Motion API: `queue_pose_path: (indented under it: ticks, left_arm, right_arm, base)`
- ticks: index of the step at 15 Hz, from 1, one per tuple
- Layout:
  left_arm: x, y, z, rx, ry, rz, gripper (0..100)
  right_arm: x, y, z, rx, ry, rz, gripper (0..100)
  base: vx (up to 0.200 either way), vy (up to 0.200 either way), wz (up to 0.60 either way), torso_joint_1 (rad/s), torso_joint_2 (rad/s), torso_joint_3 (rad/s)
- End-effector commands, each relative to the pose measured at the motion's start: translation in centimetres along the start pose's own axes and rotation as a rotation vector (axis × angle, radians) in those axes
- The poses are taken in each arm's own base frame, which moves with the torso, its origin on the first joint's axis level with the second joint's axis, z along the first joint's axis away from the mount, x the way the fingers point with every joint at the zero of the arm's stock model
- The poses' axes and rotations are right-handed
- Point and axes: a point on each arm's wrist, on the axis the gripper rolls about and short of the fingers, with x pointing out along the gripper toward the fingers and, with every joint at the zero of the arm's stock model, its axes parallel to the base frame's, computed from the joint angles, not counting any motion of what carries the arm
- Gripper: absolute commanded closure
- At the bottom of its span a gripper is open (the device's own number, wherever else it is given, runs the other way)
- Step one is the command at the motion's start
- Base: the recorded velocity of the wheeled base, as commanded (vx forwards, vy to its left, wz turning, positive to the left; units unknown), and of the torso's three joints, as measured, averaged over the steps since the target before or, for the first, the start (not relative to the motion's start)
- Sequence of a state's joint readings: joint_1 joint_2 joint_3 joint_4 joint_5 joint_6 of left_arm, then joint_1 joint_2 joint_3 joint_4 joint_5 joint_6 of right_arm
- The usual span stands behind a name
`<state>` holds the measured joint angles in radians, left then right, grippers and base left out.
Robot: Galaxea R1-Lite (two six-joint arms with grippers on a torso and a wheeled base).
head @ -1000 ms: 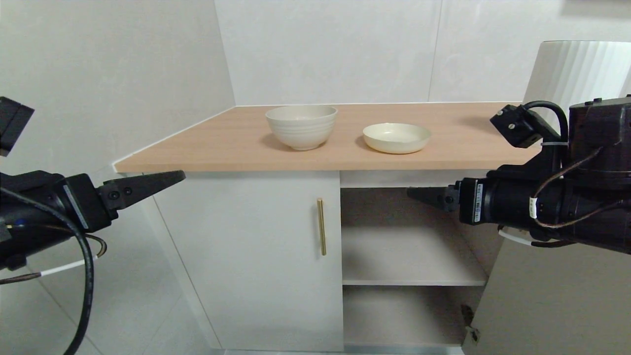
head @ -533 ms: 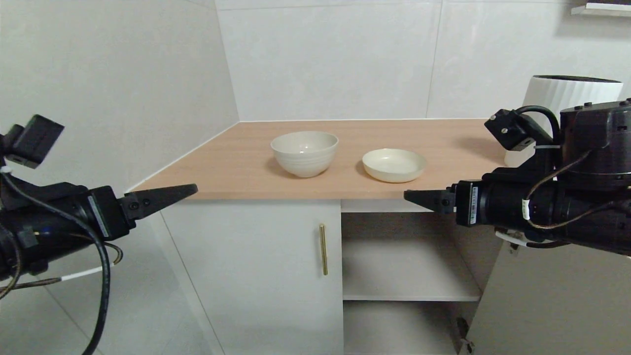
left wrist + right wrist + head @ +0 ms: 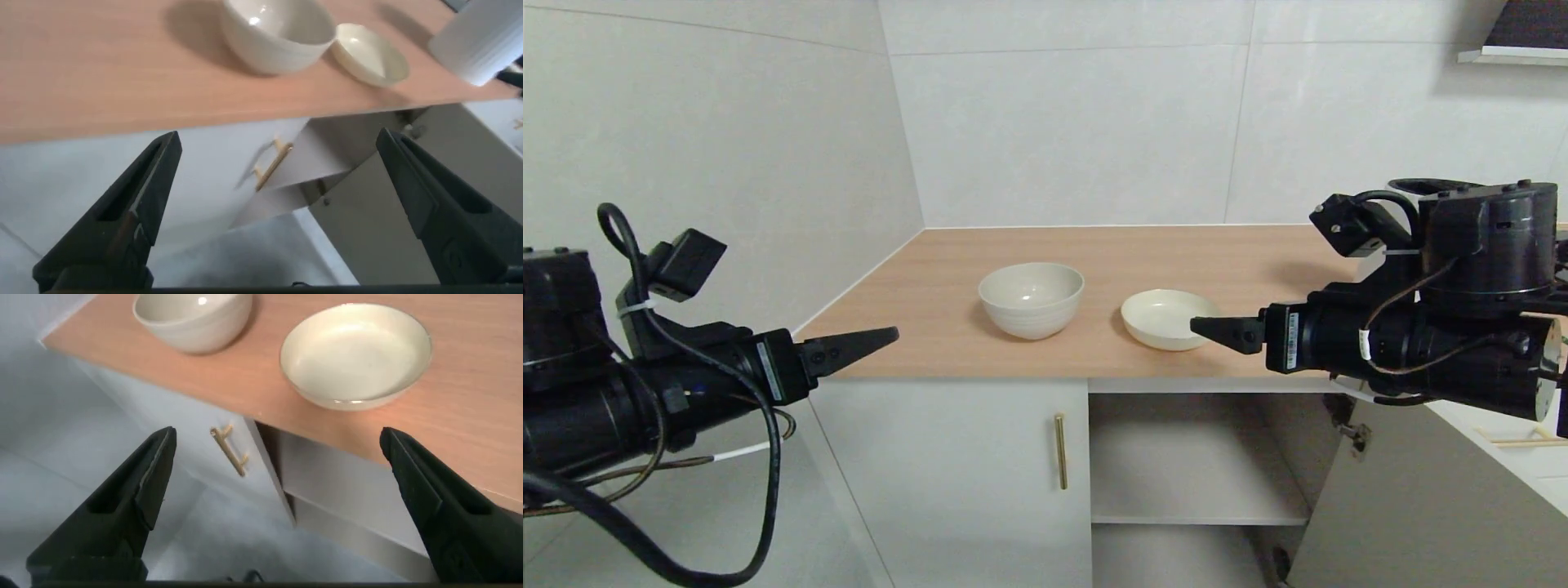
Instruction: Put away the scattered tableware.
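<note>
You've got a corner of pale tiled walls (image 3: 1062, 122) with a wood countertop (image 3: 931, 278) tucked into it. Underneath there's a white cabinet: left door (image 3: 947, 482) shut with a brass handle (image 3: 1059, 452), right door (image 3: 1405, 506) swung open, showing a white shelf (image 3: 1192, 486).

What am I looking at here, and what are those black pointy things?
This is a two-armed robot facing a kitchen counter. The picture showing both arms comes from a camera on its head; the other two come from cameras on its wrists. The black pointy things are its fingers: the left fingers and right fingers are both open and hold nothing. On the counter sit a deep bowl and, toward the robot's right, a shallow dish. Below, one cupboard door is shut; the other side stands open, showing a shelf.
</note>
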<state>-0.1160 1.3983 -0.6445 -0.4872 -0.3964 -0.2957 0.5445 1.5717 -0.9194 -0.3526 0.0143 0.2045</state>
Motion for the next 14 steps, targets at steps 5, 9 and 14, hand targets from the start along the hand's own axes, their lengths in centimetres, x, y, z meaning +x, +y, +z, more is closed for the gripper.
queue_pose_path:
  ticks: [5, 9, 14]
  left_arm:
    - [3.1, -3.9, 7.4, 0.018, 0.039, 0.018, 0]
    - [7.9, -3.4, 5.6, -0.017, 0.186, 0.156, 0]
    - [15.1, -4.1, 4.4, -0.145, 0.106, 0.42, 0]
  right_arm:
    - [3.8, -2.0, 3.0, 0.0, -0.014, -0.136, 0]
    - [5.9, -2.7, 2.5, 0.044, 0.032, -0.186, 0]
    - [6.2, -2.7, 2.4, 0.045, 0.026, -0.228, 0]
  base:
    - [0.0, 0.0, 0.0, 0.018, -0.04, -0.022]
    - [0.0, 0.0, 0.0, 0.0, 0.0, 0.0]
    - [0.0, 0.0, 0.0, 0.0, 0.0, 0.0]
